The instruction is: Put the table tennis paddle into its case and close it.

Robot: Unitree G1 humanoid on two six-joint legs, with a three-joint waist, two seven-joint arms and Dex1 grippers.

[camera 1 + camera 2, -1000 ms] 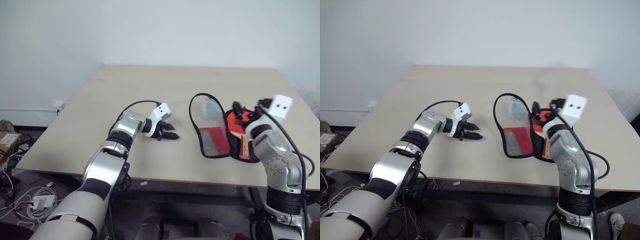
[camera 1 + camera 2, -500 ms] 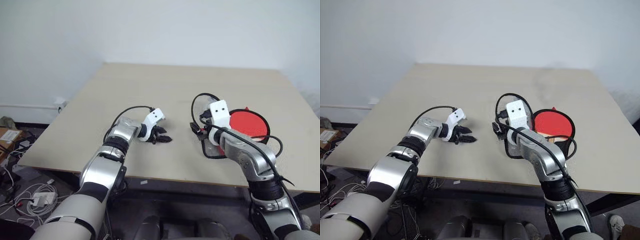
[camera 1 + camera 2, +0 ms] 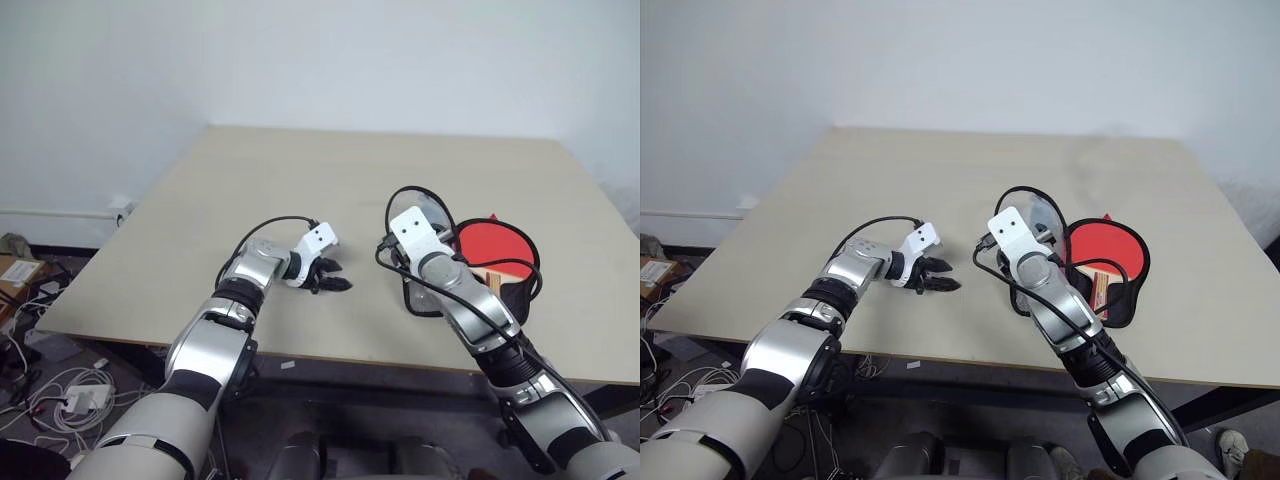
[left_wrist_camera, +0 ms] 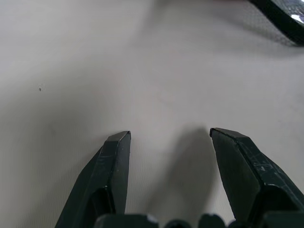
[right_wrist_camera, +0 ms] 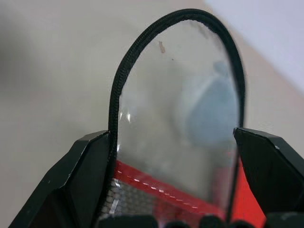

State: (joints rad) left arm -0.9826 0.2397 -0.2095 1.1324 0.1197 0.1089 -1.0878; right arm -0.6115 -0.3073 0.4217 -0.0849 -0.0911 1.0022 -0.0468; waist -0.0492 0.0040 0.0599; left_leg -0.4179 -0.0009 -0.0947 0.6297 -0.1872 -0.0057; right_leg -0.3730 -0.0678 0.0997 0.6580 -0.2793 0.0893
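Note:
The case [image 3: 425,300] lies open on the right of the table, its flap [image 3: 418,215] with black zip edging standing up. The table tennis paddle [image 3: 497,245] rests in the case's lower half, red face up, with its wooden handle [image 3: 490,281] pointing toward the table's front edge. My right gripper [image 5: 173,137] is open at the flap [image 5: 175,95]. One finger [image 5: 90,166] is next to the zip edge and the other [image 5: 270,164] is on the far side. My left gripper [image 3: 325,281] hovers open over bare table left of the case, holding nothing.
The beige table [image 3: 300,180] stretches toward a white wall, with bare room behind and left of the case. A pale grey-blue lump [image 5: 213,109] shows through the flap's clear lining. Cables and boxes [image 3: 60,400] lie on the floor at the left.
My right arm swung left from the paddle's side to the case's raised flap, and its wrist rolled. The paddle's red face now lies uncovered in the case. My left gripper barely moved.

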